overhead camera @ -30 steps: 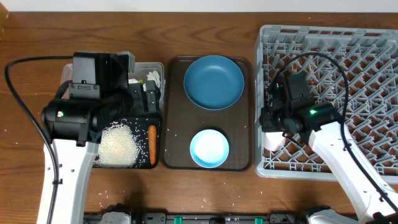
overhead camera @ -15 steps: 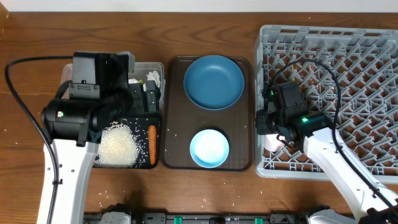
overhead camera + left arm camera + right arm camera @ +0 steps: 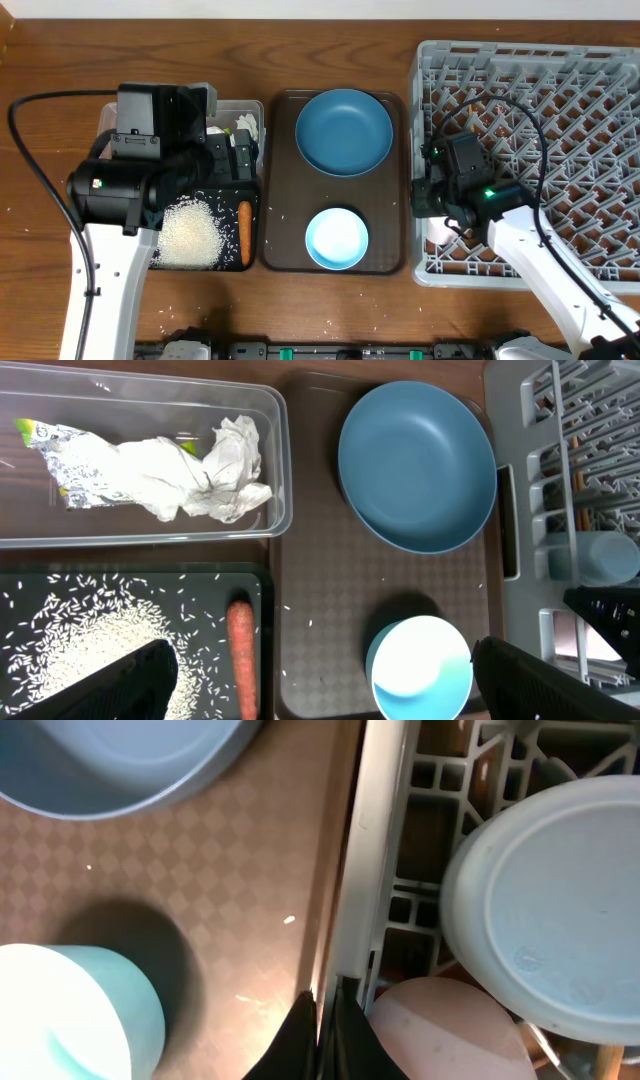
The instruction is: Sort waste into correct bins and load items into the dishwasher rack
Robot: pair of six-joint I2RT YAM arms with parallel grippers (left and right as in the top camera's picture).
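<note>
One pink cup (image 3: pixel 450 1030), one light blue cup (image 3: pixel 560 910) in rack (image 3: pixel 375 850) — right tool (image 3: pixel 323 1005) closed

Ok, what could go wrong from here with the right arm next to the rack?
The right gripper is shut and empty, right at the left wall of the dishwasher rack; going lower could jam it there. The pink cup and light blue cup sit close beside it, so a sideways swing might knock them.
</note>
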